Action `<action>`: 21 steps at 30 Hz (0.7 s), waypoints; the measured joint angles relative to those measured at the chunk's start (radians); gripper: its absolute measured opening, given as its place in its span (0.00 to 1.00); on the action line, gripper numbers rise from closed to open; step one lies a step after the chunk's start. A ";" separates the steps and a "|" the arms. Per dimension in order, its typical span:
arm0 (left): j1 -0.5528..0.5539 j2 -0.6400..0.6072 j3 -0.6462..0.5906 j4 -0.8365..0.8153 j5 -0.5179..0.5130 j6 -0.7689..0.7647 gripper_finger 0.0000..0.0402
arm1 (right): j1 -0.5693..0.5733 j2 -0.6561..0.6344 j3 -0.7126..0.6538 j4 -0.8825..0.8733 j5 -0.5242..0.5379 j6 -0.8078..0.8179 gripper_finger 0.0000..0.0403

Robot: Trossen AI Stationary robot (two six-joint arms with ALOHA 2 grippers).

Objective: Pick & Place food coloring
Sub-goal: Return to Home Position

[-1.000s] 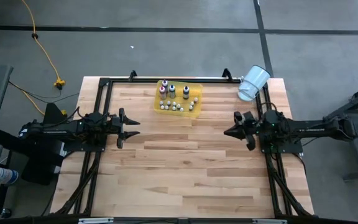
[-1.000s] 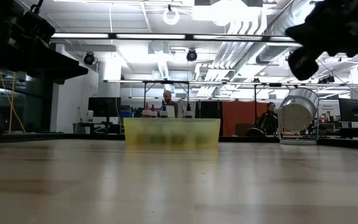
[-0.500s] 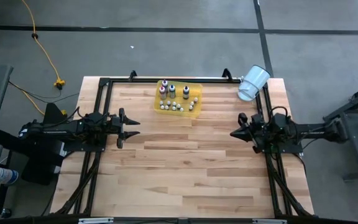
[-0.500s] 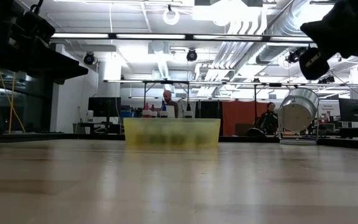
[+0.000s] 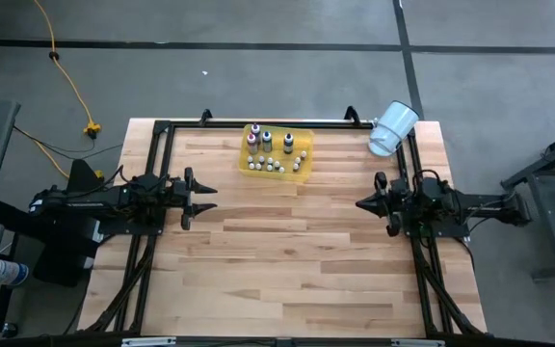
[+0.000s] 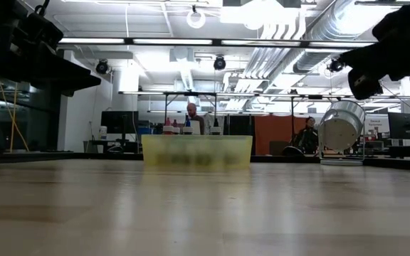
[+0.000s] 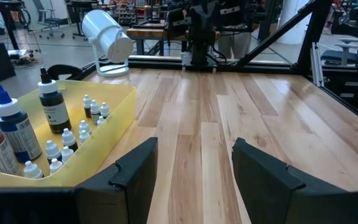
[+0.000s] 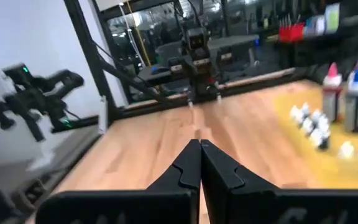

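Nearest the low camera, the table [image 5: 287,280] is just showing bare wood planks. Halfway along it the two arms are facing each other from opposite sides, both well apart from the tray. The left gripper [image 5: 205,198] is hanging over the left side with its fingers [image 7: 135,174] about half open and nothing between them. The right gripper [image 5: 362,204] is hovering at the right side, off the wood, with its fingers [image 8: 188,165] pressed tight together and nothing in them either.

Further back, the yellow tray [image 5: 303,172] is sitting by the far edge, a bit left of the middle. All the food coloring [image 5: 288,145] is standing inside it: a few taller bottles along the far side and a bunch of tiny pale ones nearer. Over at the far right corner, a white drum [image 5: 393,127] is sitting tilted on a stand.

Beyond the table, a person [image 6: 192,117] is standing in the room, and another [image 6: 306,135] is sitting off to the right.
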State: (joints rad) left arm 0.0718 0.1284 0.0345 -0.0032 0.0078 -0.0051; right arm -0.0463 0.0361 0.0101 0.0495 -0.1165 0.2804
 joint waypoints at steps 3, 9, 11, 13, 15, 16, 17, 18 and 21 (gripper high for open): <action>0.000 0.000 0.000 0.000 0.000 0.000 0.49 | 0.000 -0.026 0.000 -0.010 0.030 -0.115 0.00; 0.000 0.000 0.000 0.000 0.000 0.000 0.49 | 0.000 -0.027 0.000 -0.022 0.071 -0.254 0.00; 0.000 0.000 0.000 0.000 0.000 0.000 0.49 | 0.000 -0.021 0.000 -0.022 0.071 -0.255 0.00; 0.000 0.000 0.000 0.000 0.000 0.000 0.49 | 0.000 -0.013 0.000 -0.023 0.071 -0.255 0.00; 0.000 0.000 0.000 0.000 0.000 0.000 0.49 | 0.000 -0.004 0.000 -0.024 0.073 -0.255 0.00; 0.000 0.000 0.000 0.000 0.000 0.000 0.49 | 0.000 -0.001 0.000 -0.026 0.080 -0.255 0.00; 0.000 0.000 0.000 0.000 0.000 0.000 0.49 | 0.000 0.003 0.000 -0.027 0.091 -0.256 0.00; 0.000 0.000 0.000 0.000 0.000 0.000 0.49 | 0.000 0.006 0.000 -0.029 0.103 -0.259 0.00; 0.000 0.000 0.000 0.000 0.000 0.000 0.49 | 0.000 0.009 0.000 -0.029 0.132 -0.260 0.00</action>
State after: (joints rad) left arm 0.0716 0.1285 0.0345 -0.0029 0.0078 -0.0051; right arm -0.0460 0.0456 0.0101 0.0205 0.0154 0.0209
